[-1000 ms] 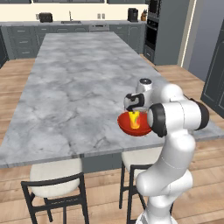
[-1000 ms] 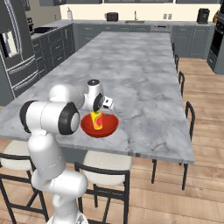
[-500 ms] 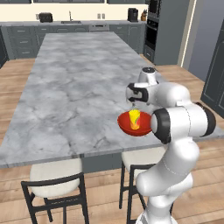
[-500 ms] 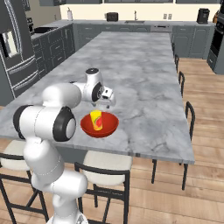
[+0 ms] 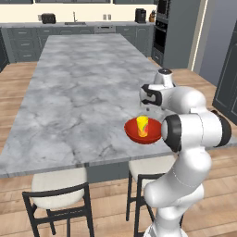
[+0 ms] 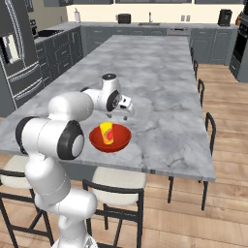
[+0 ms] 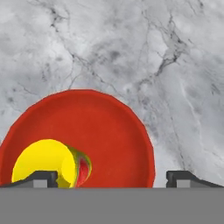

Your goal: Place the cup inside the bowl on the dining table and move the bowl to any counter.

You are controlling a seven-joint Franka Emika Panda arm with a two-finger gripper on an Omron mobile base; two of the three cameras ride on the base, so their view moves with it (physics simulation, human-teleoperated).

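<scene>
cup (image 7: 46, 164) upright in bowl (image 7: 109, 131) on dining table (image 7: 131, 48); end effector (image 7: 111, 177) wide apart, empty, above.

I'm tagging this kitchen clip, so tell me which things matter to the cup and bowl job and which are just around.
Job:
cup, standing in the bowl
bowl, near the table's edge
dining table
counter, along the far wall
gripper, open, above the table behind the bowl

Just around:
chairs
fridge
wall oven

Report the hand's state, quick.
Hand: open, holding nothing; the cup stands free in the bowl below it.
</scene>
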